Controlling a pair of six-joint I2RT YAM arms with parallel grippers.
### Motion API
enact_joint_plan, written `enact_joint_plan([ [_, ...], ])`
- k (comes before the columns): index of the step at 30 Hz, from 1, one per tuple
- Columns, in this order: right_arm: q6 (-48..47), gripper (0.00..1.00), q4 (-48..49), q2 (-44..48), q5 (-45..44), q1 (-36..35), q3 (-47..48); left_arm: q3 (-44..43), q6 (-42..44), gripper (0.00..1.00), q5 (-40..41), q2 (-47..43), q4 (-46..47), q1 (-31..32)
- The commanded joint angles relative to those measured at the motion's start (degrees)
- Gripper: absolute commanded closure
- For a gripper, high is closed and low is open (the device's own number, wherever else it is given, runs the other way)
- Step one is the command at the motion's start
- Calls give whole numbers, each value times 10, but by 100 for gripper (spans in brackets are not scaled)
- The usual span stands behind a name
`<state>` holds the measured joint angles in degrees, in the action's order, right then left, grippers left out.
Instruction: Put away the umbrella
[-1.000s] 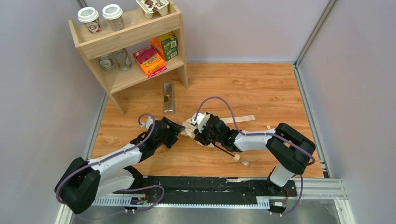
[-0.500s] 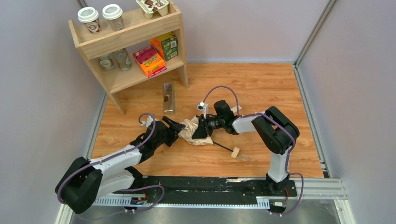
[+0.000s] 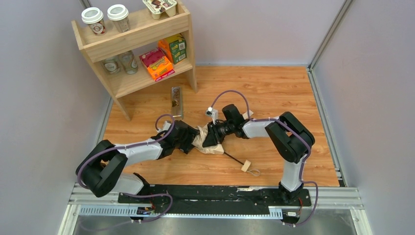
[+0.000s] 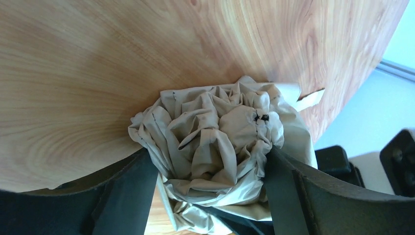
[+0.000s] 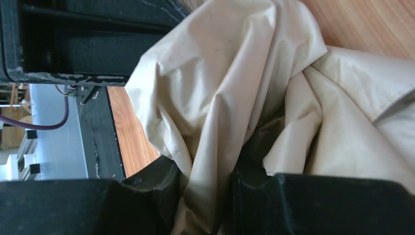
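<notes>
At the middle of the bench (image 3: 274, 93) lies one umbrella (image 3: 209, 148), gripped by the right arm. Its long axis runs from the bunched canopy toward the near right, ending at the knob (image 3: 246, 166). The left tool (image 3: 192, 142) is closing on the canopy's end, fingers well spread, and the right tool (image 3: 211, 138) narrowly pinches a fold. Both are equally near.

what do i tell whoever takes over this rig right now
Left gripper: still open, closing on the umbrella, fingers either side of the bunched canopy.
Right gripper: shut on a fold of the same canopy, from the opposite side.
Umbrella lies on the table between the arms, canopy crumpled, black shaft and wooden handle pointing toward the arm bases.
Done: the right arm has hold.
Left: canopy not yet tidied, umbrella not put away.
</notes>
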<state>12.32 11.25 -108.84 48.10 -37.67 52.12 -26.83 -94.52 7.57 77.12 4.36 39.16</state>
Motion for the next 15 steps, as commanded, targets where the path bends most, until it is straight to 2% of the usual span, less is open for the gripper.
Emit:
enact_joint_plan([
  [1, -61, 100, -143, 3, -72, -42, -16, 5, -44, 19, -23, 87, -62, 13],
  [3, -91, 100, -171, 15, -92, -60, -4, 9, -29, 32, -26, 116, -46, 13],
  [4, -105, 100, -186, 20, -106, -71, 3, 12, -23, 50, -28, 132, -21, 12],
  [5, -119, 100, -199, 26, -118, -80, 10, 28, -22, 59, -31, 138, 22, 12],
  [6, -120, 100, -207, 30, -127, -88, 16, 51, -23, 73, -34, 149, 42, 12],
  [8, -121, 100, -212, 42, -140, -98, 22, 76, -28, 85, -34, 163, 103, 12],
  [11, -114, 97, -213, 59, -164, -101, 32, 85, -16, 96, -41, 162, 127, 13],
  [12, -107, 92, -219, 65, -175, -101, 36, 83, -12, 100, -41, 153, 121, 13],
  [15, -83, 57, -254, 94, -236, -101, 59, 81, -1, 100, -31, 128, 85, 14],
])
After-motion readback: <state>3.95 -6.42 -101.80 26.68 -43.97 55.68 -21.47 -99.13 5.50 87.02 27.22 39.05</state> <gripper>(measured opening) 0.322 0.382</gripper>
